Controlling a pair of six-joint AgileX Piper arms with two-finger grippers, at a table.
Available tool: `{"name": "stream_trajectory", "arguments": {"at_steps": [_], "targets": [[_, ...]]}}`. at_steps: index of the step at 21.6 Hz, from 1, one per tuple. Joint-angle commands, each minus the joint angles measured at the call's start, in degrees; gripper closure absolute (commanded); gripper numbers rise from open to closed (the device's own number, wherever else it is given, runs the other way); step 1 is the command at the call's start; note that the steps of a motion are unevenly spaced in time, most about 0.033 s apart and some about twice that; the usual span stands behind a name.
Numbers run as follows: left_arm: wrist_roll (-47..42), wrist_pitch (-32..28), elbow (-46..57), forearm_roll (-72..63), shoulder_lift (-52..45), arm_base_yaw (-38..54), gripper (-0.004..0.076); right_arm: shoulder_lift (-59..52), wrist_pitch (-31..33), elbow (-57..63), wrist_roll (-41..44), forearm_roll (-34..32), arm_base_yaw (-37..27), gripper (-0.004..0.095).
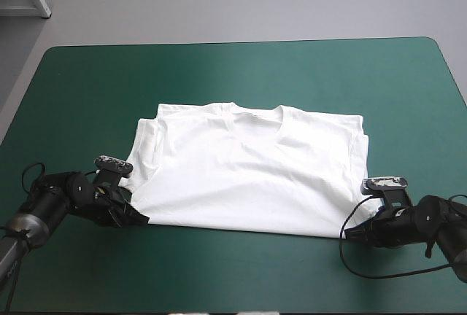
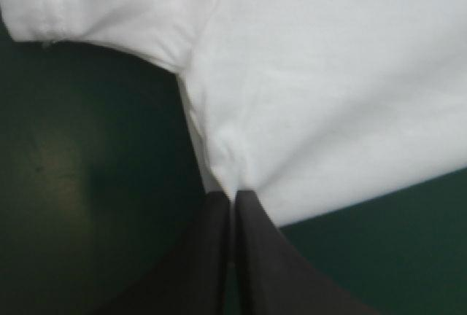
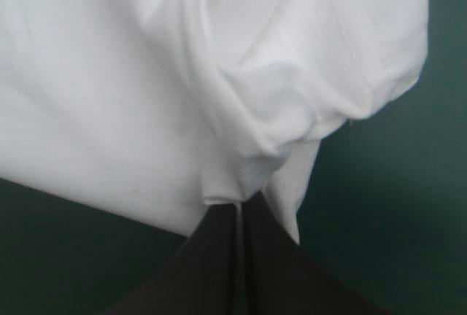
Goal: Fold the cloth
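Observation:
The white T-shirt (image 1: 248, 169) lies flat in the middle of the teal-green table, folded in half, neckline toward the far edge. My left gripper (image 1: 140, 218) is at its near left corner, low on the table. In the left wrist view that gripper (image 2: 232, 197) is shut on the T-shirt (image 2: 328, 89), pinching the corner's edge. My right gripper (image 1: 347, 234) is at the near right corner. Its own view shows the right gripper (image 3: 239, 202) shut on a bunched fold of the T-shirt (image 3: 109, 89), with a sleeve hem curling beside it.
Bare teal-green cover (image 1: 241, 271) runs between the shirt's near edge and the table's front edge. More bare cover (image 1: 241, 71) lies beyond the neckline up to the far edge.

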Motion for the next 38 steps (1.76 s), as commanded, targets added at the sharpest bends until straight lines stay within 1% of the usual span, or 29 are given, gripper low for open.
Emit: {"name": "stream_trajectory", "arguments": {"at_steps": [1, 2, 3, 4, 5, 6, 7, 8, 9, 11, 13, 14, 16, 19, 20, 21, 24, 28, 31, 33, 38], "targets": [[-0.42, 0.45, -1.14, -0.4, -1.4, -0.09, 0.0704, -0.99, 0.59, -1.21, 0.26, -1.16, -0.55, 0.0877], [-1.69, 0.58, -1.14, -0.13, -1.4, -0.09, 0.0694, -1.09, 0.89, -1.21, 0.26, -1.29, -0.55, 0.0772], [-1.69, 0.73, -1.14, -0.13, -1.4, -0.09, 0.0677, -1.09, 0.97, -1.21, 0.26, -1.29, -0.55, 0.07], [-1.69, 0.88, -1.14, -0.26, -1.99, -0.09, 0.0635, -1.64, 1.12, -1.49, 0.37, -1.18, -0.55, 0.0586], [-1.69, 0.88, -1.27, -0.38, -2.8, -0.09, 0.0574, -2.45, 0.88, -1.99, 0.66, -1.18, -0.55, 0.0474], [-1.78, 1.68, -2.0, -0.46, -4.15, -0.09, 0.0492, -3.64, 0.89, -2.81, 0.95, -1.18, -0.55, 0.0391], [-1.93, 2.72, -2.93, -0.46, -5.49, -0.09, 0.0428, -4.91, 0.89, -3.77, 1.21, -1.39, -0.55, 0.0375], [-3.12, 4.36, -4.91, -0.29, -7.84, -0.09, 0.0344, -6.87, 0.89, -5.63, 2.51, -2.62, -0.55, 0.0376], [-4.1, 4.49, -5.86, -0.29, -8.93, -0.09, 0.0324, -7.86, 0.89, -6.97, 2.81, -3.25, -0.55, 0.0376], [-8.0, 1.07, -11.33, -1.0, -13.45, -0.09, 0.0321, -12.17, 0.64, -14.24, 4.65, -4.88, -0.55, 0.0386], [-10.51, -3.0, -15.61, -1.83, -14.4, -0.09, 0.0321, -13.81, -0.46, -20.95, 4.79, -4.88, -0.55, 0.0399], [-10.84, -3.0, -16.98, -1.83, -14.24, -0.09, 0.0321, -14.01, -0.78, -23.53, 4.79, -4.88, -0.55, 0.0399], [-11.47, -3.57, -18.06, -1.05, -12.63, -0.09, 0.0321, -14.01, -1.74, -27.95, 4.93, -4.77, -0.55, 0.0399], [-17.87, -5.39, -18.06, 7.27, -8.08, 1.84, 0.0321, -14.01, -2.96, -28.95, 4.93, -5.05, -0.55, 0.0399], [-18.43, -5.67, -18.06, 7.73, -6.65, 3.17, 0.0321, -14.01, -3.05, -28.95, 4.93, -5.05, -0.55, 0.0399], [-17.82, -5.67, -18.06, 6.74, -5.16, 4.72, 0.0321, -13.72, -3.05, -28.95, 4.93, -4.93, -0.55, 0.0399], [-11.46, -5.67, -18.06, -1.68, 0.46, 9.87, 0.0321, -13.49, -2.95, -28.95, 4.93, -4.8, -0.55, 0.0399], [-4.67, -6.69, -18.06, -12.55, 7.01, 13.07, 0.0321, -12.73, -3.63, -28.95, 4.31, -4.67, -0.55, 0.0399], [-1.87, -6.12, -18.06, -14.93, 12.17, 13.05, 0.0321, -12.04, -3.63, -28.95, 4.31, -3.95, -0.55, 0.0399], [-1.87, -7.53, -18.06, -15.05, 14.02, 13.05, 0.0321, -11.42, -3.67, -28.95, 4.31, -3.95, -0.55, 0.0399], [-0.2, -7.56, -18.06, -15.57, 16.63, 13.05, 0.0325, -11.24, -3.67, -28.95, 4.31, -3.57, -0.55, 0.0409]]}}
